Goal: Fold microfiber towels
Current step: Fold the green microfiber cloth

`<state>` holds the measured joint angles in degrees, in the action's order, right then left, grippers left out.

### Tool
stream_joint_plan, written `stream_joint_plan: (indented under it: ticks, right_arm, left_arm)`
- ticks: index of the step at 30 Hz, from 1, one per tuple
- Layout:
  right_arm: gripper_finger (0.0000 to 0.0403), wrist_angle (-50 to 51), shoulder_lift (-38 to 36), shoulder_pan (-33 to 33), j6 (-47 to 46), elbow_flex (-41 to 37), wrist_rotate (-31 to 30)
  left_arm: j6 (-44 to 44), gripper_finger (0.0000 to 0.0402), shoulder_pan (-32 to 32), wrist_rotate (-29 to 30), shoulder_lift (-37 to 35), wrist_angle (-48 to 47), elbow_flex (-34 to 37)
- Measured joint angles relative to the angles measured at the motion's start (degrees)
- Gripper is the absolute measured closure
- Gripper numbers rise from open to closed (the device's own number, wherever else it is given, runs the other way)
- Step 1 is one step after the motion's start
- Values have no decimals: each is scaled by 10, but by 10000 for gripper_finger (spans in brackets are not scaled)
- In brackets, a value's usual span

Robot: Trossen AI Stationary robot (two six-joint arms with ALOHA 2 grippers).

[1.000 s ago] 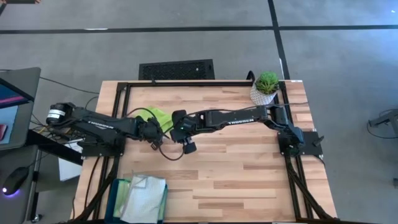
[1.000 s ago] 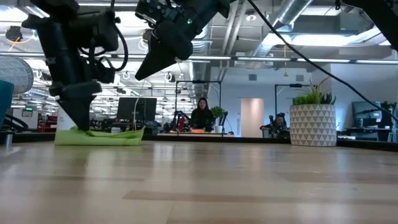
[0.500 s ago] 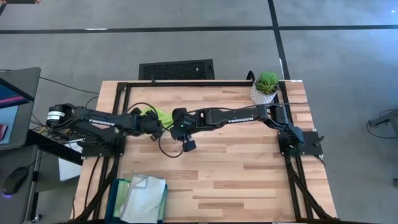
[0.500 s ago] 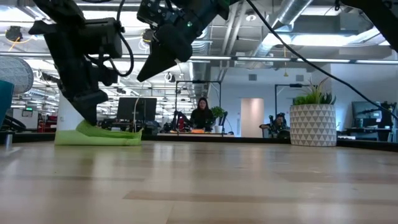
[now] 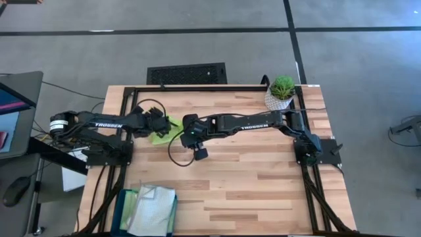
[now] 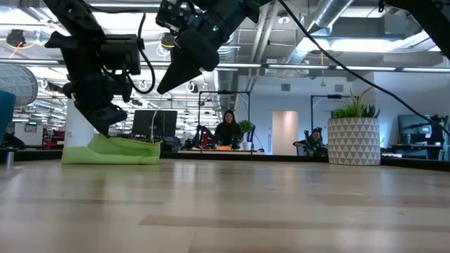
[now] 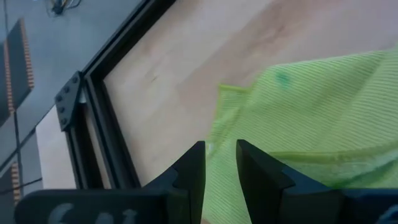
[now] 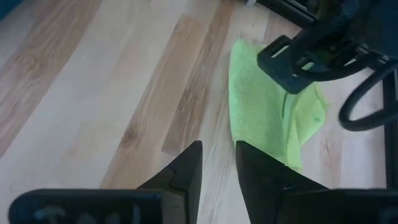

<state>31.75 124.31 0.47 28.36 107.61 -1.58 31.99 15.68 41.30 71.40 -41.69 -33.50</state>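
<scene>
A: How are the jaws of the left gripper standing?

B: Only a narrow slit is seen between the two dark fingers in its wrist view, and nothing is pinched there. It is hung just above the soft lime-green microfiber towel, near the tabletop's far-left corner. Whether cloth is brushed by the tips cannot be told.

A: And the right gripper?

B: Nearly together as well, with bare wood seen through the gap and nothing held. It is raised over the pale wooden tabletop, just beside the towel's right edge.

A: Which step is judged to be in hand?

B: A fold on this towel seems finished or being checked; in the low view the cloth is seen lying doubled, one side humped.

A: What is called for next?

B: Probably a fresh grip on an edge, so the hump is flattened or another fold is laid. The jaws would have to be opened first.
</scene>
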Motion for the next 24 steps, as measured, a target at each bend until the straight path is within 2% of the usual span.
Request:
stream_joint_plan:
  ticks: [4, 11, 13, 16, 17, 24]
  right_arm:
    - [283, 3, 0, -2, 0, 0, 0]
    - [283, 11, 0, -8, -5, 0, 0]
    - [283, 11, 0, -11, -5, 0, 0]
    - [283, 10, 0, -16, -5, 0, 0]
    - [283, 10, 0, -17, -5, 0, 0]
    - [283, 11, 0, -23, -5, 0, 0]
  left_arm:
    - [-25, 319, 6, -2, -1, -3, -1]
    - [13, 319, -38, -11, -39, -108, -64]
    - [3, 319, -52, -52, -53, -91, -74]
    - [-61, 319, -55, -168, -52, -29, -63]
    - [-77, 319, -54, -189, -48, -16, -56]
    - [-82, 319, -33, -196, 38, 25, -37]
